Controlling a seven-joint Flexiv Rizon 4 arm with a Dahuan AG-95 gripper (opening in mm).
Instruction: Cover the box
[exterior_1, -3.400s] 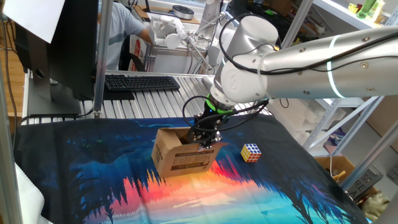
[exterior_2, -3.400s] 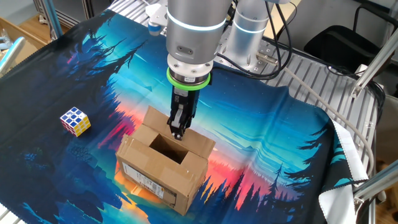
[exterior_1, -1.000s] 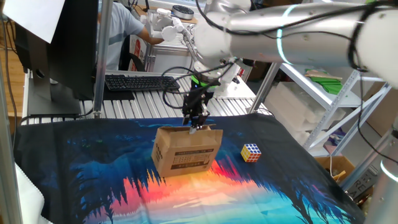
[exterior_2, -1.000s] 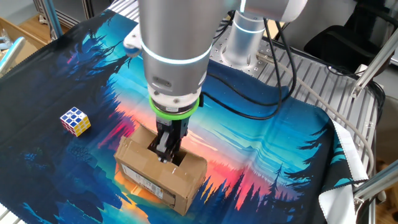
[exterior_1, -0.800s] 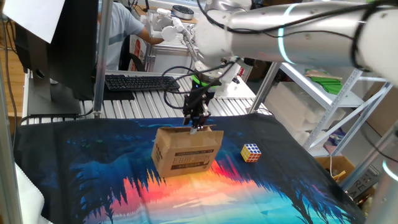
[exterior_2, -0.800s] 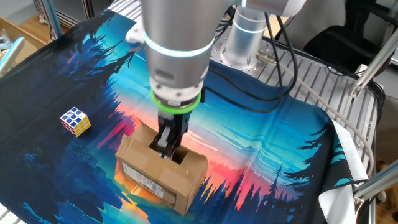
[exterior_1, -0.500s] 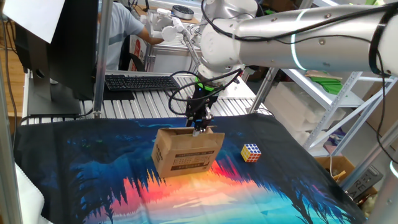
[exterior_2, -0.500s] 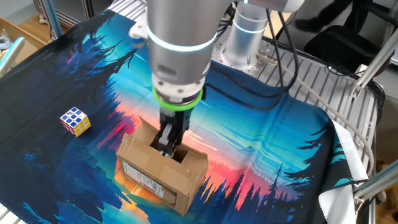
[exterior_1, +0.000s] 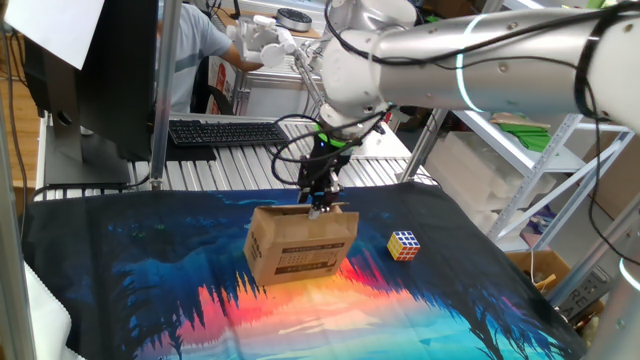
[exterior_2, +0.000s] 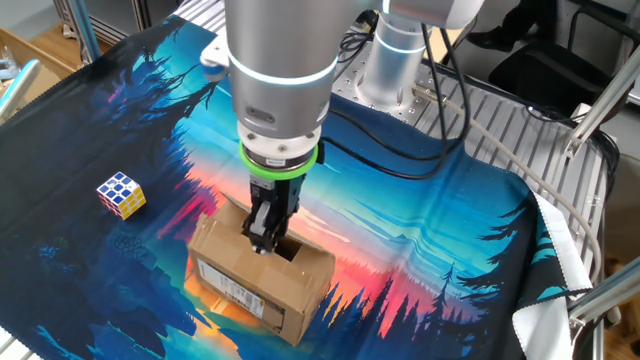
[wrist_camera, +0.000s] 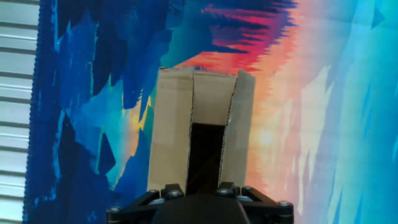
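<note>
The box (exterior_1: 300, 245) is a brown cardboard carton on the printed cloth, with dark text on its front side. In the other fixed view the box (exterior_2: 262, 287) has its flaps mostly folded in, leaving a dark slot in the top. My gripper (exterior_2: 262, 243) points straight down with its fingers partly open, tips at the slot's edge; it holds nothing. In one fixed view the gripper (exterior_1: 318, 206) touches the box's top rear edge. In the hand view the box (wrist_camera: 171, 124) shows two long flaps down and a dark gap between them; my fingertips are hidden.
A small Rubik's cube (exterior_1: 403, 244) lies on the cloth right of the box; it also shows in the other fixed view (exterior_2: 120, 193). A keyboard (exterior_1: 228, 132) and a monitor (exterior_1: 110, 70) stand behind the cloth. A metal post (exterior_1: 160, 90) rises at the back left.
Since 3.4 s ago the gripper has moved across the box top and the opening has narrowed to a slot. Over the last second the gripper has barely shifted.
</note>
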